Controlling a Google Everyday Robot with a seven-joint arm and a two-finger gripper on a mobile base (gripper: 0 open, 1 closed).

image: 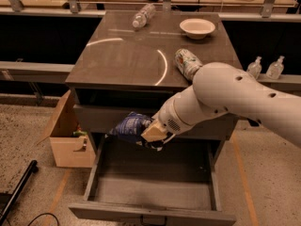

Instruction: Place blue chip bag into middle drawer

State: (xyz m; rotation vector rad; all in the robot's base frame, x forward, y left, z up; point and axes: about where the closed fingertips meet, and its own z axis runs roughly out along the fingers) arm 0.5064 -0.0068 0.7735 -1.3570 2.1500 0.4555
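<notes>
The blue chip bag (130, 127) is a crumpled dark-blue foil bag with white print. It hangs in my gripper (149, 136), which is shut on its right end. The bag is in the air in front of the upper drawer front, just above the back left part of the open middle drawer (155, 192). That drawer is pulled far out, wide and shallow, with nothing in it. My white arm comes in from the right and hides the upper drawer's handle. The white-green crushed can (186, 62) lies on the cabinet top.
On the cabinet top (127, 55) lie a clear plastic bottle (143, 15) at the back and a white bowl (197, 28) at back right. An open cardboard box (69, 134) stands on the floor left of the cabinet. Two pump bottles (265, 68) stand at right.
</notes>
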